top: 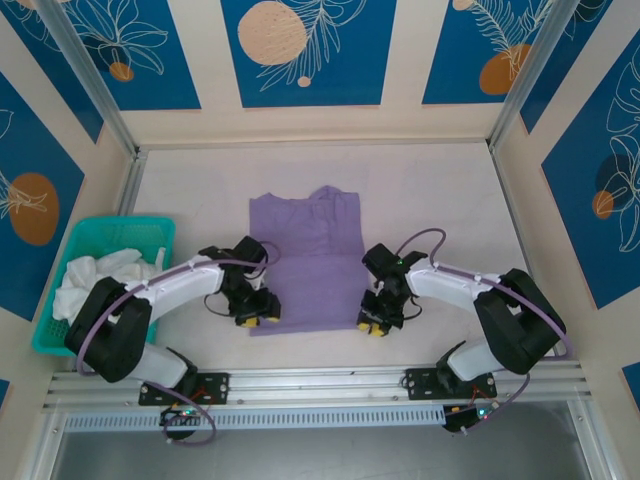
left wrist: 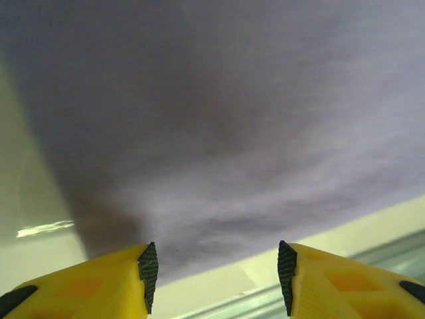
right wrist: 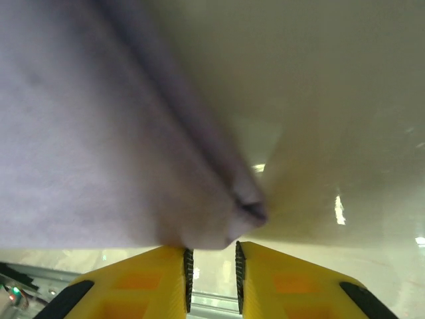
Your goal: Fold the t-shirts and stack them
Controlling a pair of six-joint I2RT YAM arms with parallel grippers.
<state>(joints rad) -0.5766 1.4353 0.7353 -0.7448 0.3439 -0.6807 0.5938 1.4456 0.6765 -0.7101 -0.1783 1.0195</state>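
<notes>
A lavender-purple t-shirt (top: 305,265) lies flat mid-table, its sides folded in to a long rectangle. My left gripper (top: 253,317) sits at the shirt's near left corner. In the left wrist view its jaws (left wrist: 218,276) stand open over the hem of the purple fabric (left wrist: 219,133), with nothing between them. My right gripper (top: 374,326) sits at the near right corner. In the right wrist view it (right wrist: 212,276) is open by a narrow gap, and the bunched corner of the shirt (right wrist: 239,206) lies just past its fingertips. White t-shirts (top: 88,275) lie crumpled in the basket.
A teal plastic basket (top: 160,228) stands at the table's left edge, close behind the left arm. Metal rails (top: 320,378) run along the near edge. Walls enclose the back and sides. Bare tabletop (top: 440,200) surrounds the purple shirt.
</notes>
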